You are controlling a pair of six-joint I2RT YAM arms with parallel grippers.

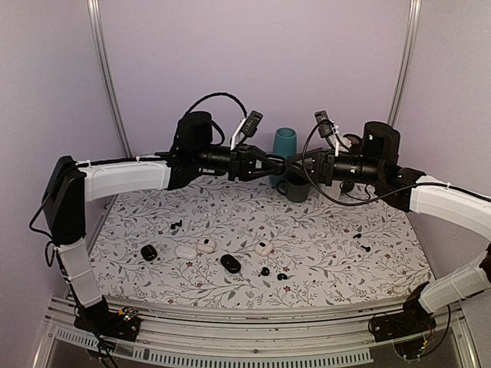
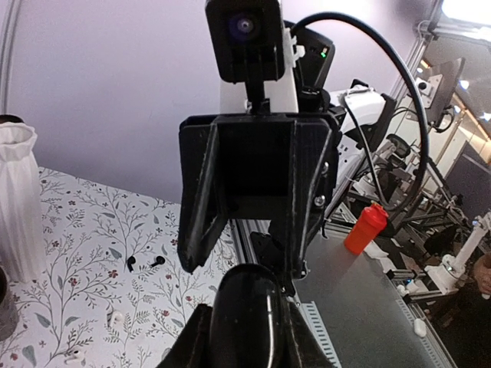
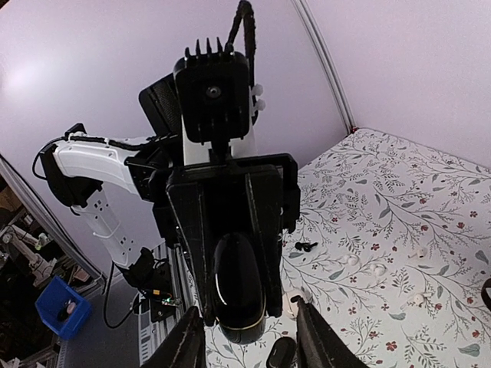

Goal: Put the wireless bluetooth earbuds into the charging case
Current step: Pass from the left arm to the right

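Note:
High above the table's middle, my left gripper [image 1: 273, 164] is shut on a glossy black oval charging case [image 2: 249, 310], whose far end sticks out past the fingers. My right gripper [image 1: 291, 166] faces it tip to tip. In the right wrist view that gripper [image 3: 249, 341] stands open, its fingers [image 3: 192, 341] on either side of the charging case [image 3: 239, 287] with a gap on each side. Tiny black earbuds [image 1: 265, 271] lie loose on the floral table [image 1: 322, 253] near the front, with others at the left [image 1: 176, 225] and right [image 1: 360, 241]. Two earbuds [image 2: 144, 261] also show in the left wrist view.
On the table lie two more black cases [image 1: 149, 251] [image 1: 230, 263] and small white cases [image 1: 185, 251] [image 1: 264, 248]. A teal cup [image 1: 285, 144] and a dark mug [image 1: 297, 189] stand at the back, behind the grippers. A white ribbed vase [image 2: 17, 199] stands by the wall.

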